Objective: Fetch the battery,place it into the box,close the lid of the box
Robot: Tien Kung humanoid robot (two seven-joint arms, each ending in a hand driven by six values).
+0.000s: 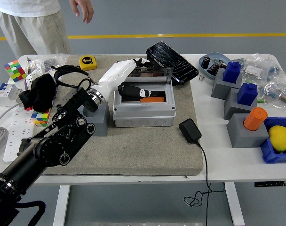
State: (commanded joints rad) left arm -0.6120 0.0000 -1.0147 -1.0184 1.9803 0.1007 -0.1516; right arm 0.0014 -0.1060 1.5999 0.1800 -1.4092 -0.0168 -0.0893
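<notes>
One hand (pixel 129 75) of ours, the left, reaches over the grey box (pixel 144 106), fingers (pixel 138 92) loosely curled and holding nothing, placed behind the raised clear lid (pixel 150 75) so we can fold it down over the orange battery (pixel 152 99) already inside

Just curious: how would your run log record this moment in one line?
left hand: at box lid | lid: raised | orange battery: inside box | right arm: unseen
</notes>
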